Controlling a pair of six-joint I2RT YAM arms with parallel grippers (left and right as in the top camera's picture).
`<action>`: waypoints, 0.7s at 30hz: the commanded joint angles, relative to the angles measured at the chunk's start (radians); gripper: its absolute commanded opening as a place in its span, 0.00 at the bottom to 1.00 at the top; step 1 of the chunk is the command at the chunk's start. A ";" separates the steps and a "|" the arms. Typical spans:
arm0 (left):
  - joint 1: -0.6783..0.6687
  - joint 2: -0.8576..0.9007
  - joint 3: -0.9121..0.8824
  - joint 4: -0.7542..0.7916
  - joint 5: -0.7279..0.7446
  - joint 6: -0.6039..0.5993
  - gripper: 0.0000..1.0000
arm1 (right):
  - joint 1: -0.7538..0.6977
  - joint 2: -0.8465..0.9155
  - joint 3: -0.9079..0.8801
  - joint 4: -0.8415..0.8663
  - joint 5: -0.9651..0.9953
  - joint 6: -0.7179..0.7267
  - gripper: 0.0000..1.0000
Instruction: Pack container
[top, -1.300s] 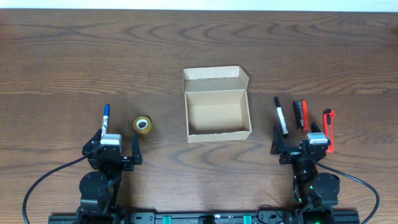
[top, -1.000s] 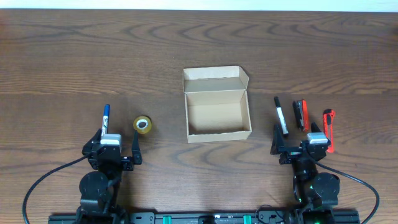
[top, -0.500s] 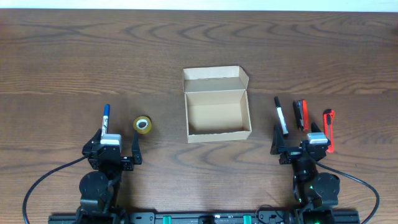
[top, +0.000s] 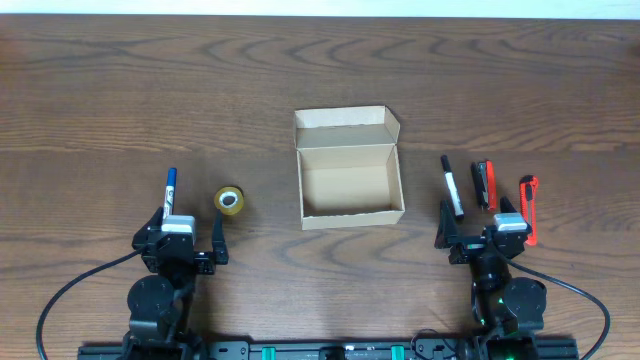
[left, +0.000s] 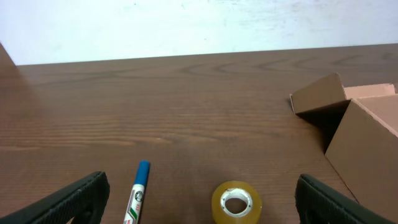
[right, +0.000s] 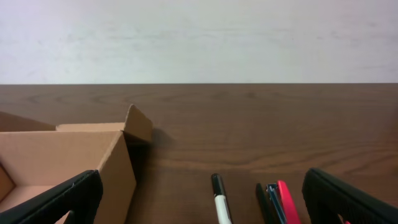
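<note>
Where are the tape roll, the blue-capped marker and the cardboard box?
tape roll (left: 217, 204): left wrist view, on the left side of its yellow ring.
blue-capped marker (left: 142, 174): left wrist view, on the blue cap.
cardboard box (top: 347, 190): overhead view, on its bare inside floor.

The wooden tabletop bears an open container at centre. To its left lie a blue marker and a tape roll. To its right lie a black marker, a red-black tool and a red cutter.

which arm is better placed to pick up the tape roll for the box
Left. The tape roll lies left of the cardboard box, just ahead of the open left gripper. The right gripper sits on the box's far side, by the black marker.
</note>
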 joint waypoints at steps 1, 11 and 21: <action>0.006 -0.008 -0.029 -0.006 0.006 -0.005 0.95 | 0.003 -0.005 -0.004 -0.003 0.005 -0.008 0.99; 0.006 -0.008 -0.029 -0.006 0.006 -0.005 0.95 | 0.003 -0.005 -0.003 0.008 -0.005 0.092 0.99; 0.006 -0.008 -0.029 -0.006 0.006 -0.005 0.95 | -0.011 -0.005 -0.002 0.095 0.002 0.078 0.99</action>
